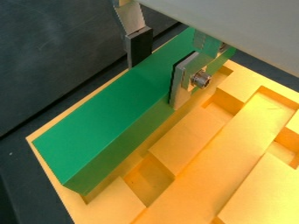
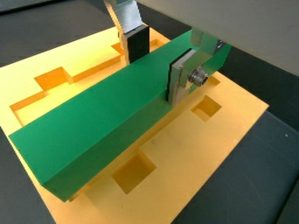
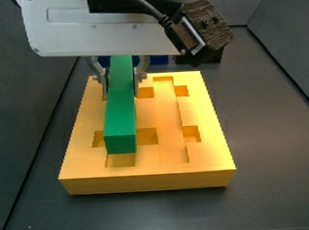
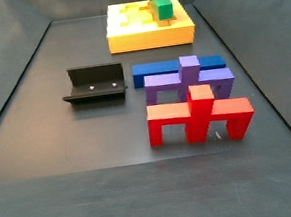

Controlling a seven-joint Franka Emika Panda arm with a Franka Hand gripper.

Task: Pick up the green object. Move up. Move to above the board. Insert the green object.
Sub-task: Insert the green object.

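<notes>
In both wrist views we see the hand (image 1: 158, 63) clamped on the green object (image 1: 117, 122) above the board (image 1: 251, 149). In a side view the green object (image 3: 122, 117) lies lengthwise along the board's (image 3: 153, 166) nine-o'clock side. In a side view the fixture (image 4: 94, 85) stands at nine o'clock of blue, purple and red blocks (image 4: 195, 99).

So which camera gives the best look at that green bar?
A wrist view: the green object fills the frame, clamped by the gripper over the board. A side view shows it end-on; the far one shows a speck.
</notes>
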